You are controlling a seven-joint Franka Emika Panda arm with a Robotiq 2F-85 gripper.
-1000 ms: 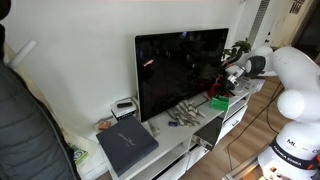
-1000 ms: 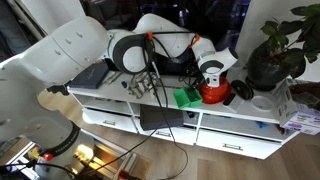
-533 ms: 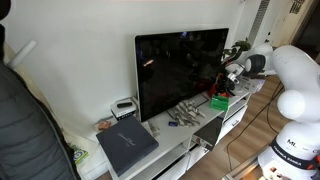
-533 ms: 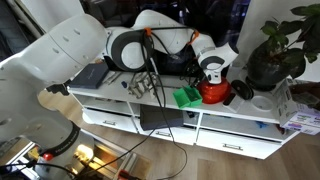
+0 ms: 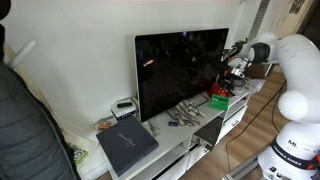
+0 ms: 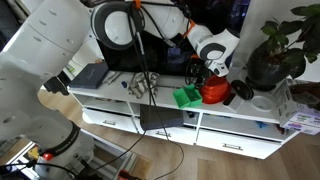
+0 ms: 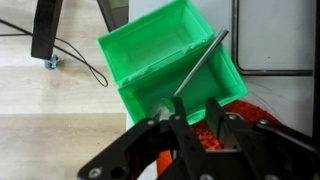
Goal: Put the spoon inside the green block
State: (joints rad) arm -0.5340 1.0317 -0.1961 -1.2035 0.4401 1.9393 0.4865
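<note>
Above the table (image 5: 166, 128), the arm (image 5: 296, 58) reached in high from the side, wrist turned down, and we saw the gripper (image 5: 232, 68) hang over the green block (image 5: 218, 101), clear of it. In the wrist view its fingers (image 7: 182, 130) stood apart with nothing between them. And there we had the spoon (image 7: 195, 72): it lay slantwise inside the open green block, bowl end low by one wall, handle leaning on the opposite rim. A red object (image 6: 213, 93) sat just beside the block, in front of the black TV (image 5: 180, 70).
</note>
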